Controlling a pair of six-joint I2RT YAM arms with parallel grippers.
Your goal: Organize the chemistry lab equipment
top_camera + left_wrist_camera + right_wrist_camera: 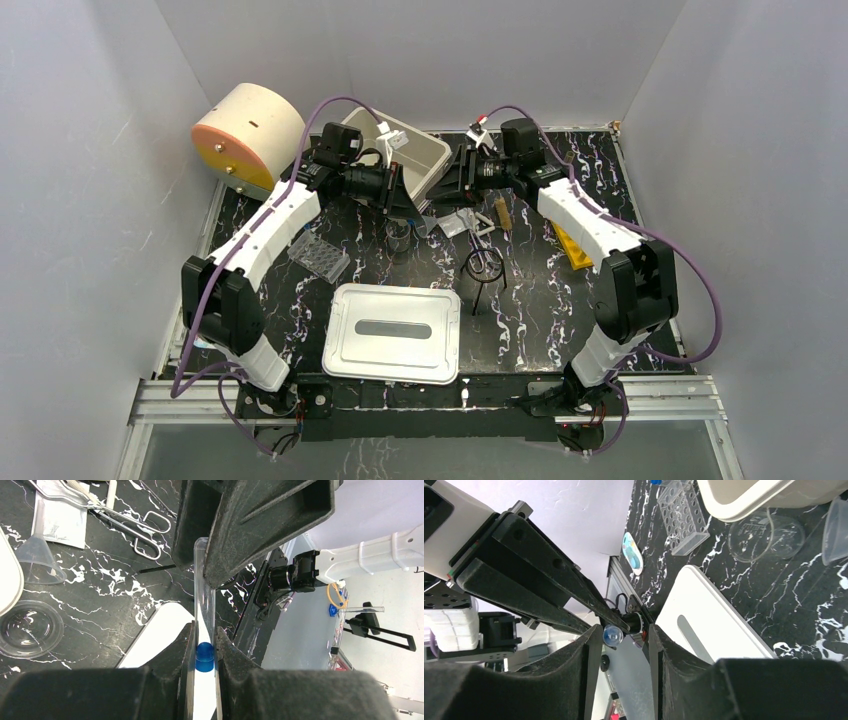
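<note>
1. Grey lid (pixel 392 333): lies flat on the table; landmark for the entries below;
2. Left gripper (pixel 205 630): raised beyond the lid's far edge; clamped on the blue-capped vial (pixel 204 657);
3. Right gripper (pixel 624 630): beyond the lid, facing the left gripper; jaws parted around the vial's round end;
4. Black wire ring stand (pixel 484 266): upright, just beyond the lid's far right corner;
5. Vial: off the table beyond the lid, spanning both grippers

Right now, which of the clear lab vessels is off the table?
The blue-capped clear tube, pinched by the left gripper; the clear cone-shaped funnel and the round clear beaker rest on the black marbled table.
</note>
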